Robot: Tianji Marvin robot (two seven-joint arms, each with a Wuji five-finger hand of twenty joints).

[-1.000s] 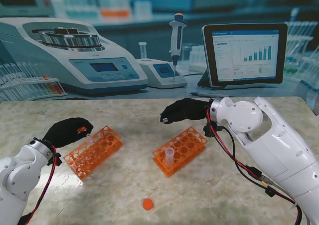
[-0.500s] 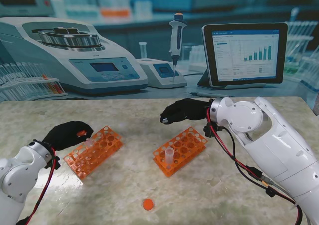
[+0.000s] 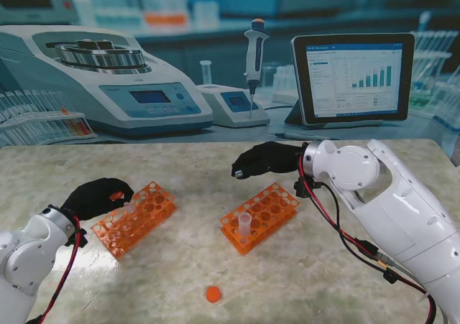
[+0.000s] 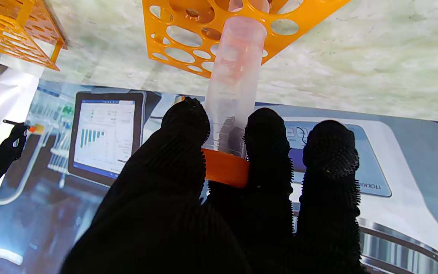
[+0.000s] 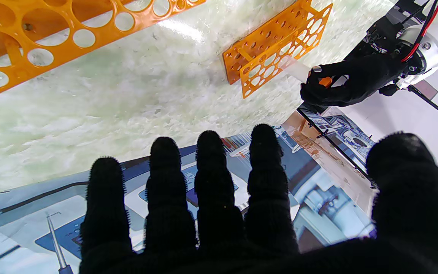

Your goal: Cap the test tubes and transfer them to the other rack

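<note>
Gripping the orange-capped clear plastic test tube (image 4: 234,87), left hand (image 3: 97,197) should lower it plumb into the left orange perforated plastic rack (image 3: 136,216); right hand (image 3: 264,159), at two o'clock, hovers with fingers apart.

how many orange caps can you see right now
2. One orange cap is on the test tube held in the left hand at the left rack. A loose cap lies on the table nearer to me. Others could be hidden.

We are pinching with our left hand (image 3: 97,197) partly open, while our right hand (image 3: 262,159) is hovering with fingers (image 5: 211,179) spread.
</note>
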